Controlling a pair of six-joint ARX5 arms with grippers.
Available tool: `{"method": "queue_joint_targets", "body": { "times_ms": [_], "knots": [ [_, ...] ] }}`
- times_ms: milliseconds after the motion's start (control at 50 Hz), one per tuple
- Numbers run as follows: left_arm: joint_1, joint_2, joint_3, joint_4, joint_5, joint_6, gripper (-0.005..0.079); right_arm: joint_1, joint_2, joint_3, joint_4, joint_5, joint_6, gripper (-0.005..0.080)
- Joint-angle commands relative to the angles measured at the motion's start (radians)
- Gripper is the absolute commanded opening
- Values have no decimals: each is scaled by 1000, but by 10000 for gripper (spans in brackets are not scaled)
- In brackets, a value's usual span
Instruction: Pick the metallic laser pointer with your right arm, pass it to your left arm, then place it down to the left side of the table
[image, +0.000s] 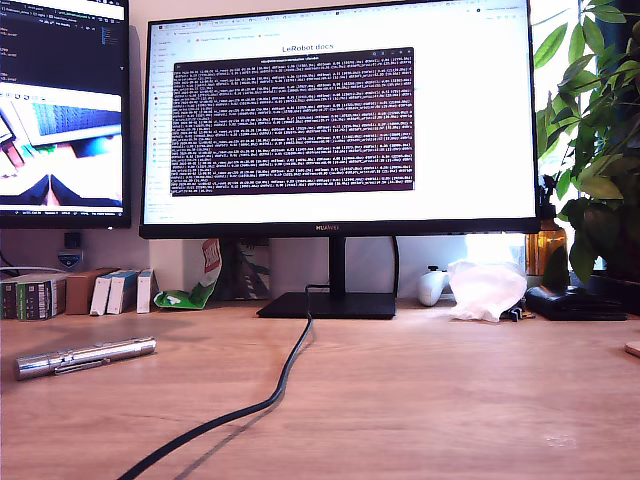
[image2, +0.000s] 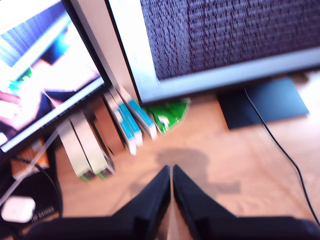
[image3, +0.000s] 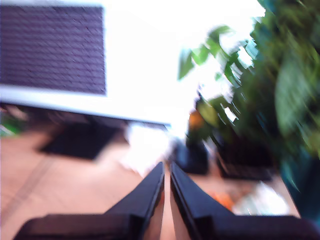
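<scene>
1. Exterior view: one laser pointer (image: 85, 356) lies flat on the table (image: 430, 400) at this view's left, tip angled slightly toward the monitors. I count two screens, the big monitor (image: 340, 115) and a second screen (image: 62, 110) at the left edge. One black cable (image: 262, 405) snakes from the monitor stand toward the near edge, just beside the pointer but apart from it. One plant (image: 598, 130) stands at the right. Neither arm shows here, so I judge both are pulled back clear of the desk.

2. First wrist view: my first gripper (image2: 171, 172) has its two fingers pressed together with nothing between them. It hangs above bare wood, facing a row of small boxes (image2: 107, 135) under the screens. The pointer is out of this shot.

3. Second wrist view: my second gripper (image3: 167, 170) is likewise closed and empty, aimed toward the plant side. The picture is blurred. No pointer here either, so nobody holds it and it rests untouched.
</scene>
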Motion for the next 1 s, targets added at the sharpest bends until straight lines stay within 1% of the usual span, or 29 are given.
{"method": "queue_joint_targets", "body": {
  "times_ms": [0, 80, 220, 300, 400, 520, 580, 640, 680, 760, 860, 920, 980],
  "knots": [
    [-4, -30, -53, 17, -18, -7, -23, -2, 1, -9, 4, 21, 2, -11],
    [-4, -66, -113, 51, -43, -25, -23, -2, -11, -18, 6, 59, -1, -11],
    [-3, -158, -257, 137, -75, -28, -23, -2, -60, -52, 9, 141, -4, -11],
    [-3, -213, -338, 186, -75, -32, -23, -2, -95, -76, 7, 145, -7, -11],
    [-3, -271, -431, 237, -75, -32, -23, -3, -145, -126, 10, 158, -72, -10],
    [-3, -337, -550, 314, -75, -34, -23, -2, -184, -191, 64, 176, -84, -1],
    [-4, -369, -614, 363, -75, -43, -23, -3, -183, -200, 103, 176, -75, 0],
    [-4, -410, -679, 413, -75, -60, -23, -3, -183, -203, 109, 180, -64, 0],
    [-4, -437, -723, 452, -75, -60, -23, -3, -183, -203, 110, 208, -64, 0],
    [-6, -492, -818, 538, -75, -61, -23, -3, -183, -203, 122, 294, -63, -1],
    [-21, -567, -924, 631, -80, -58, -23, -3, -183, -203, 129, 364, -45, -1],
    [-32, -600, -979, 682, -100, -43, -23, -3, -179, -203, 118, 390, -23, -1],
    [-42, -625, -1035, 733, -127, -23, -23, -3, -177, -203, 87, 408, 45, -1]
  ]
}}
